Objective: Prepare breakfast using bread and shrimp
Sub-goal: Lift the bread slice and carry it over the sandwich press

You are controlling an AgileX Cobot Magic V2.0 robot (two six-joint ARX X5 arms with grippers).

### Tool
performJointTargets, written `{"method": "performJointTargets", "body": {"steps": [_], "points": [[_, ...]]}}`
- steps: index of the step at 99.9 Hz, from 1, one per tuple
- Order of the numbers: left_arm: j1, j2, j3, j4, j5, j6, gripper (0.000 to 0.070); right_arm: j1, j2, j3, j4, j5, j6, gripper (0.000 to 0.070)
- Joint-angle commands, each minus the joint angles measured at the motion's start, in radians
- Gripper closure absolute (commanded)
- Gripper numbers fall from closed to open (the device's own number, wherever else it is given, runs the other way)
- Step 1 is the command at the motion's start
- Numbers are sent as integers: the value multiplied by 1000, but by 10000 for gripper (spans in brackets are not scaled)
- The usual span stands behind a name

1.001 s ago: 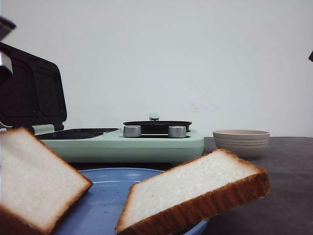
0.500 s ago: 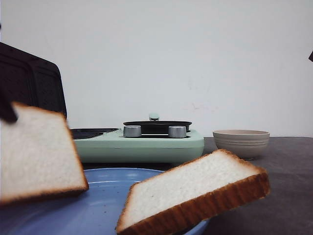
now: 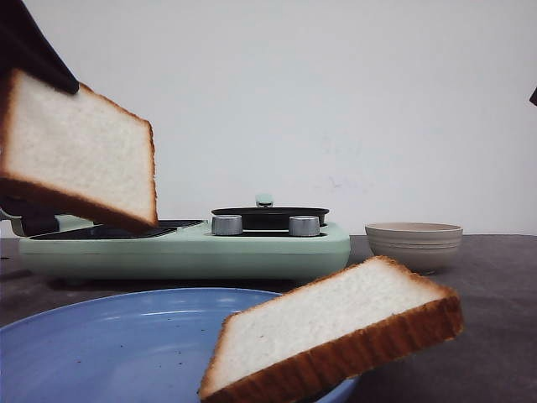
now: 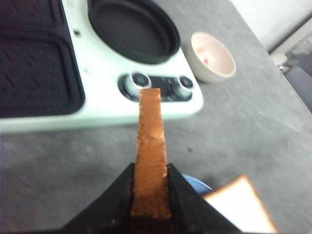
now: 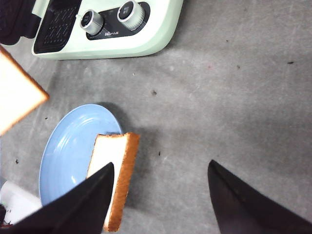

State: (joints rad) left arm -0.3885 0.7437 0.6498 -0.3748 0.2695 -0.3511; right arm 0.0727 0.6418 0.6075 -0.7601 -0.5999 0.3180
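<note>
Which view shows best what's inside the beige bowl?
The left wrist view: it looks down into the bowl, showing blurred pinkish bits inside. The front view shows only the bowl's ribbed side and rim. The right wrist view doesn't show it.

No text, brand, number or sign can be read in any view. The only printing shows in the right wrist view: a short pale line on the dark control panel (image 5: pixel 111 24) of the green breakfast maker (image 5: pixel 146 34), just below its two silver knobs (image 5: pixel 91 21), too small and blurred to make out.
</note>
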Motion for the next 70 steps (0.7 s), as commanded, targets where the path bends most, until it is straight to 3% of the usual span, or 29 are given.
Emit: {"method": "performJointTargets", "body": {"steps": [1, 41, 70], "points": [[-5, 19, 42, 19, -40, 81, 697, 4, 3, 11, 3, -3, -11, 324], [-5, 263, 233, 92, -290, 447, 697, 4, 3, 11, 2, -3, -12, 324], [-5, 539, 400, 289, -396, 684, 697, 4, 3, 11, -11, -3, -20, 324]]}}
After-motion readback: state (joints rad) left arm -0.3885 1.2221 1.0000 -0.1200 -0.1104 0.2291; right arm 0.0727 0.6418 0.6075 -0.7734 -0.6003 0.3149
